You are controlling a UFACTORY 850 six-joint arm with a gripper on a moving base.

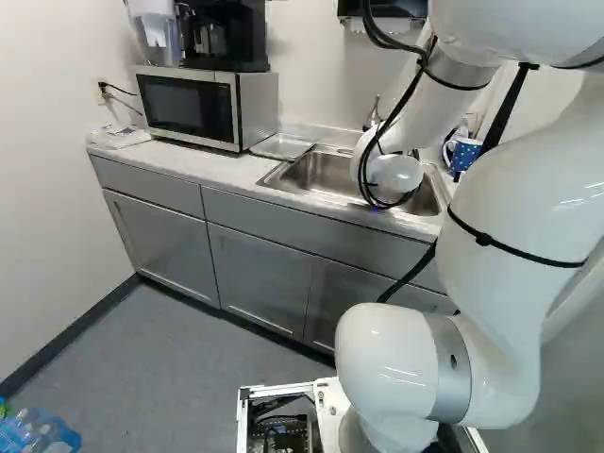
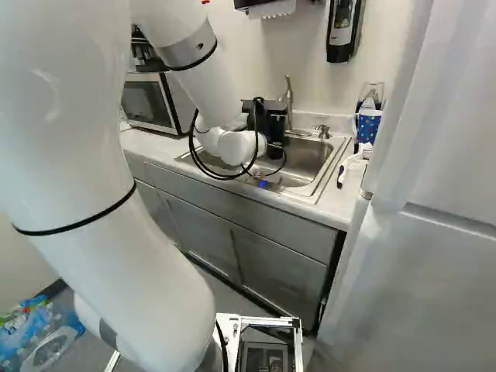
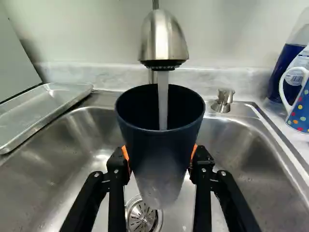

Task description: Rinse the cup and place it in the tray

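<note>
Gripper (image 3: 160, 157) fingers were pinching the cup (image 3: 159, 169) from two sides, their orange pads (image 3: 126, 155) against its outer wall below the rim. The cup was held mouth up over the sink (image 3: 63, 150), under the faucet (image 3: 163, 41), with water (image 3: 163, 99) running into it. Rinsing looked to be the step in hand; emptying and placing remained.

The cup seemed a stiff, smooth one, probably light when empty, though whether it was plastic or metal could not be told. Water collecting inside would have made it heavier, and a wet, tapering wall could have slid down through the pads. That hold on opposite sides suited it, leaving mouth and base free; a firm but moderate squeeze seemed best, with a slow tip to drain it over the sink. The tray (image 1: 283, 146), at the upper middle of the left base view, lay beside the microwave (image 1: 193, 106), ready for it.
</note>
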